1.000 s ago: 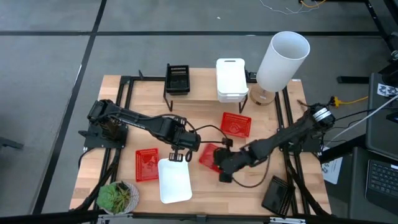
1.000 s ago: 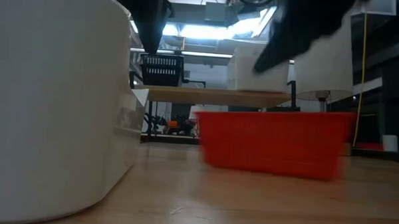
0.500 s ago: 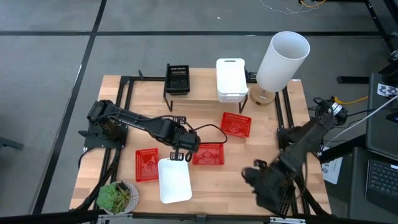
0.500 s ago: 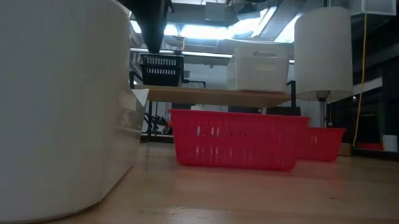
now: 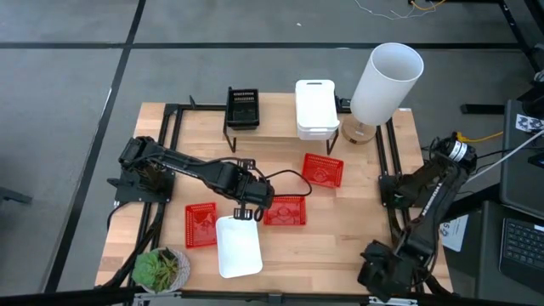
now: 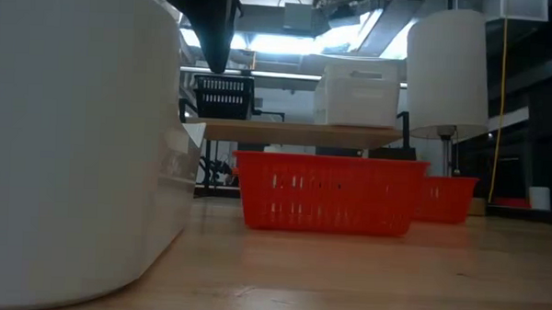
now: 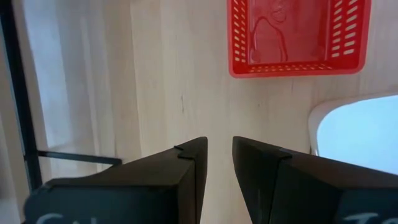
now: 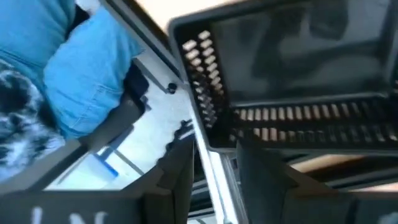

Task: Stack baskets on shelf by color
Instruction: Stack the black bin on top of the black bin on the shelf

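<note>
Red basket [image 5: 286,211] is lying long axis 3-to-9 o'clock; left gripper [image 5: 245,213], fingers narrowly parted, is held empty; right gripper [image 5: 380,270] state cannot be told.

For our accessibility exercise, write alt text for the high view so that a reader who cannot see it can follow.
Seen from above, the left gripper hangs over the far end of a white basket lying between two red baskets on the wooden table. The right gripper is at the table's near right corner. A black basket and white baskets sit on the shelf.
</note>
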Motion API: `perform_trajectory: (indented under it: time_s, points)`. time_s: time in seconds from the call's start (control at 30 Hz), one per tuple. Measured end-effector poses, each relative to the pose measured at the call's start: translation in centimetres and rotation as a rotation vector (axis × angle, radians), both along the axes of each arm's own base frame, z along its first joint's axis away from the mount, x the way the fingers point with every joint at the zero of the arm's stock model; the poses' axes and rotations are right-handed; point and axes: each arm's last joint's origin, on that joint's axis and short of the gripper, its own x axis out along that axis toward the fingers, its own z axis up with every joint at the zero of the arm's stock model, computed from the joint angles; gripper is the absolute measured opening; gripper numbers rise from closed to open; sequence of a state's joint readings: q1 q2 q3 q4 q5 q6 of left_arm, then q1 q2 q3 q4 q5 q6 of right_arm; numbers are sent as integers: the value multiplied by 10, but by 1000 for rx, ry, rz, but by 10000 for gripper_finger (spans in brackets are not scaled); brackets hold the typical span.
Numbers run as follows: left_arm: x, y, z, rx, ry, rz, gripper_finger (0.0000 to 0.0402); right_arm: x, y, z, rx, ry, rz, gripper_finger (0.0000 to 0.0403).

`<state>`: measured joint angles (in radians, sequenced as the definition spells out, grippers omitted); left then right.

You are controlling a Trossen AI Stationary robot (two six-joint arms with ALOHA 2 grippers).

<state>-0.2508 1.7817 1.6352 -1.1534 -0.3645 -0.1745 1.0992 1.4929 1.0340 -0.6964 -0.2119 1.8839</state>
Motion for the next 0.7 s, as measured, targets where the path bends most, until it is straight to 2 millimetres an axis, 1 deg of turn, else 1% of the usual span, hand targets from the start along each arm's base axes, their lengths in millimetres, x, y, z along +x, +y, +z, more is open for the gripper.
perform_trajectory:
  time_s: [0.1,0.23,0.3,0.4,0.43,0.5,0.57,0.7]
  points:
    - [0,0,0,-1,-1,1,69,-5,-5,-12,-44,26,7,121]
    - [0,0,0,-2,-3,7,69,-13,-22,-43,-140,78,10,121]
    - [0,0,0,-3,-4,7,69,-18,-30,-60,-166,140,21,121]
    - [0,0,0,-2,-7,6,69,-19,-41,-77,-193,165,8,121]
    - [0,0,0,-2,-7,7,69,-18,-46,-81,-219,149,-11,121]
    - [1,0,0,7,-12,10,69,-10,-54,-87,-283,53,-64,121]
    - [1,0,1,8,-20,12,69,6,-57,-85,-321,-134,-123,121]
    - [3,0,1,4,-42,12,69,32,-79,-84,-562,-444,-246,121]
